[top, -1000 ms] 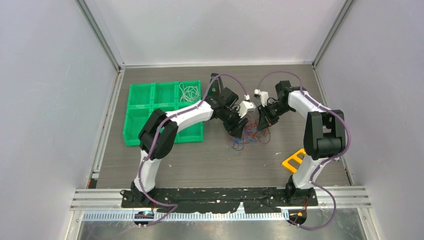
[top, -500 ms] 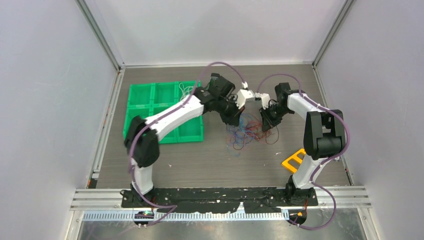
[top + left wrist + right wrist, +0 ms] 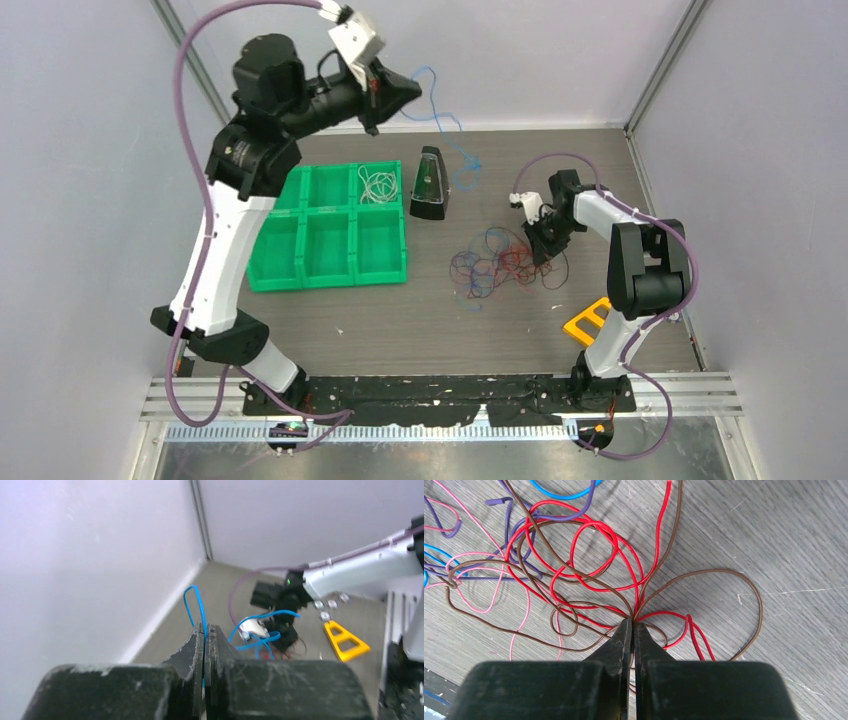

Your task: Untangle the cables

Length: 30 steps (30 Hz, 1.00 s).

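A tangle of red, brown, purple, pink and blue cables [image 3: 495, 265] lies on the table right of centre. My left gripper [image 3: 408, 92] is raised high at the back left, shut on a blue cable [image 3: 445, 125] that hangs down toward the table; the cable [image 3: 200, 611] shows pinched between its jaws. My right gripper [image 3: 545, 245] is down at the tangle's right edge, shut on red and brown cables [image 3: 634, 611] where they bunch at its tips [image 3: 632, 622].
A green compartment tray [image 3: 330, 225] stands left of centre, a white cable [image 3: 378, 184] coiled in its back right cell. A black wedge-shaped object [image 3: 430, 185] stands beside the tray. A yellow triangular piece [image 3: 588, 320] lies at the right front.
My left arm has swung up and back to the left, pulling the blue cable out of the tangle and into the air. My right gripper has stayed down on the tangle.
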Motion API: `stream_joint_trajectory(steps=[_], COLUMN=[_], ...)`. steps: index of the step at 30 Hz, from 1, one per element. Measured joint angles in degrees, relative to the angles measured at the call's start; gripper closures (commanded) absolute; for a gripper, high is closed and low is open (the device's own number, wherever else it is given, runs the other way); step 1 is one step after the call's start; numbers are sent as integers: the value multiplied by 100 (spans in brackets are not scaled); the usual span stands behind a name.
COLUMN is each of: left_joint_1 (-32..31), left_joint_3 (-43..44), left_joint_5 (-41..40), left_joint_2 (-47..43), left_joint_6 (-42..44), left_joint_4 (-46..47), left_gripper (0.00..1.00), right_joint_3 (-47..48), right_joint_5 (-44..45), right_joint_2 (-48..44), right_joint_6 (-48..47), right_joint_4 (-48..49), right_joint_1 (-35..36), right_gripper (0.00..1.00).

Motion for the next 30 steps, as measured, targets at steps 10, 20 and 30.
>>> stream_joint_trajectory(steps=[10,20,30], left_joint_1=[256,1495,2817], left_joint_3=[575,-2544,-3259], left_joint_5=[-837,-1333,-1058], left_joint_2=[-205,-1515,-1130], left_joint_6=[-125,-173,-780], left_joint_4=[612,1019,1423], left_gripper=[100,100,100], right_joint_3=[-35,59,168], right_joint_5=[85,-144,-457], right_joint_2=[0,-15,-411], right_joint_6=[-221,-450,-479], right_joint_4=[17,-470,-684], right_joint_1=[0,0,0], right_gripper=[89,31,11])
